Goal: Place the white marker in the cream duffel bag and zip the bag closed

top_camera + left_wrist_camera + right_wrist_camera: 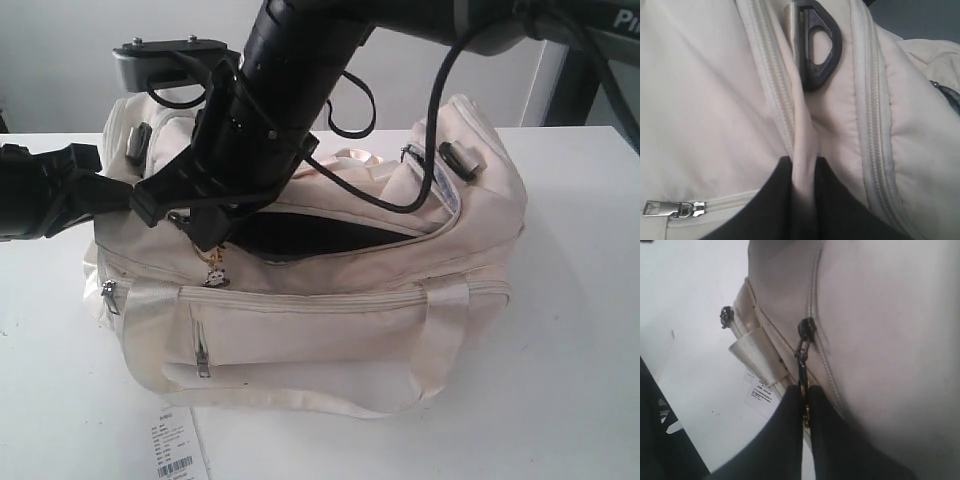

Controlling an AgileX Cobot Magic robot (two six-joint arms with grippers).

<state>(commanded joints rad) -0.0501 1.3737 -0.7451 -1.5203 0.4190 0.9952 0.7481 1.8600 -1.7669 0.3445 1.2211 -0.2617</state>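
Big white table (580,400) with the cream duffel bag (330,320) sitting pretty much in the middle, top zip partly undone and a dark gap (310,235) showing. The right gripper (804,390) reaches across to the bag's left end, jaws pinched tight on the zip pull (802,357). The left gripper (802,167) is clamped on a fold of fabric (802,142) at that same end. Can't spot the white marker; it might be in that gap, but it's too dark to tell. A paper tag (178,450) lies at the table's front edge.

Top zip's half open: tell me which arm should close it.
Right: the right gripper is shut on the zipper pull; the left gripper only pinches a fold of the cream duffel bag.
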